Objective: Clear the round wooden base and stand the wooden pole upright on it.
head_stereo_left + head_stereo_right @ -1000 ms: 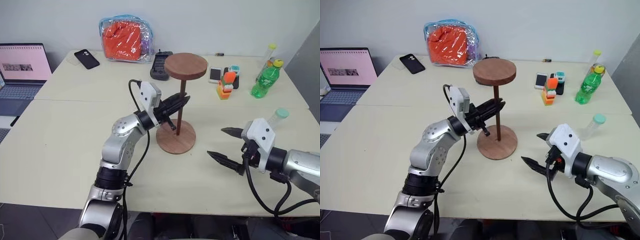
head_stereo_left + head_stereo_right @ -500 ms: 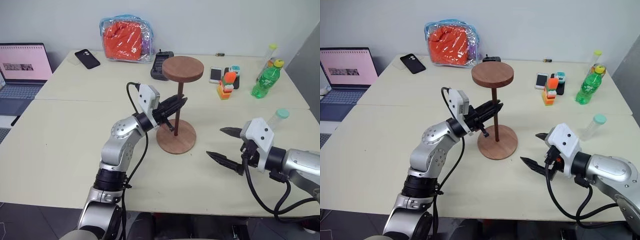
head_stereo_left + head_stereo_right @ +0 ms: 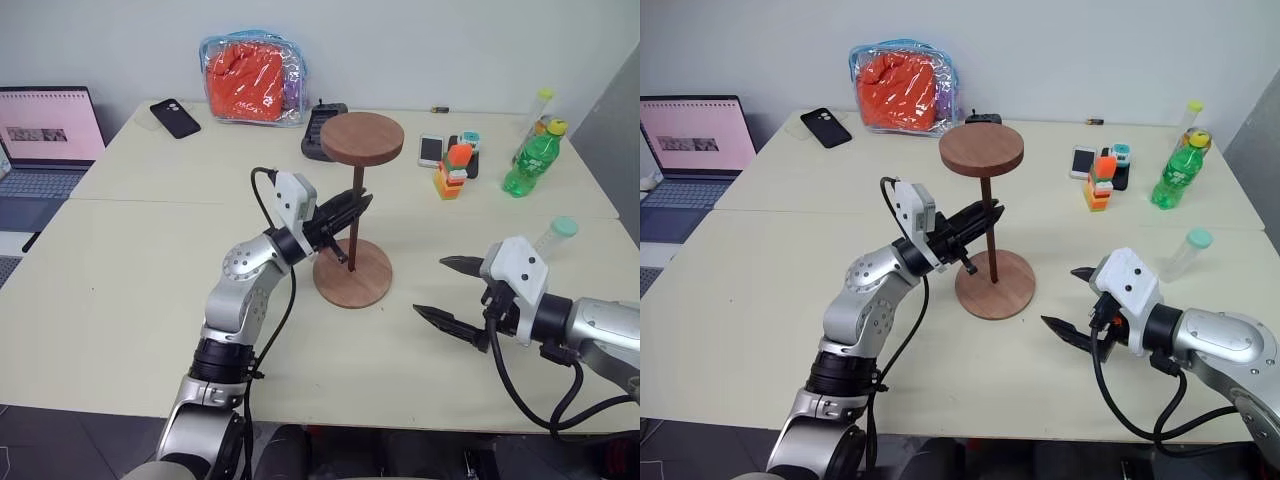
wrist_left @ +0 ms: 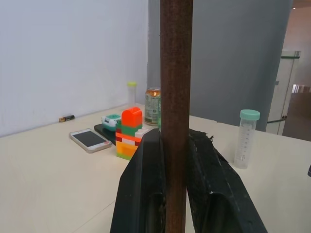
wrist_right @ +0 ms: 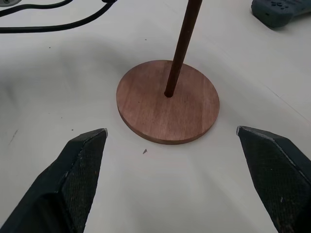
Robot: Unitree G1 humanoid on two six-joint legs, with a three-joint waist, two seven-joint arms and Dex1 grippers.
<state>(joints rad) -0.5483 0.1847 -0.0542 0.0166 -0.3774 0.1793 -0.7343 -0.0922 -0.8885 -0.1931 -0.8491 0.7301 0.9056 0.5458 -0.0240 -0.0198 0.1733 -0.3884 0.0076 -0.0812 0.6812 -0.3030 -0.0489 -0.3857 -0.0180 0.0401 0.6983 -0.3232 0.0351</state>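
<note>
On the pale surface (image 3: 120, 290), near the middle, lies the base (image 3: 352, 274), bare of clutter, with the pole (image 3: 357, 222) rising from its centre hole and carrying its smaller disc (image 3: 362, 137) at the top. Looks close to upright, perhaps leaning a touch; hard to say whether fully seated in the hole.

Clamped on the pole partway up sits the left pincer (image 3: 345, 214), fingers (image 4: 146, 194) pressed to either side of the shaft. Well apart from the base, to the right, hovers the right pincer (image 3: 450, 290), jaws spread wide and holding nothing.

Biggest risk, as a judgement: top-heavy pole toppling on release, if the foot only rests in the hole rather than fitting snugly. Weight of the upper disc would then swing the shaft over and could knock the base askew.

Next: sideways drag during opening. Uneven parting of the fingers, or any pull back before both clear the shaft, could tip the pole or slide the base across the surface.

Smaller: pushing down off-axis could jam or lever the foot out of the hole.

Least: a fall to the far right could strike the blocks (image 3: 451, 170), phone (image 3: 431, 150) or green bottle (image 3: 530, 158).
</note>
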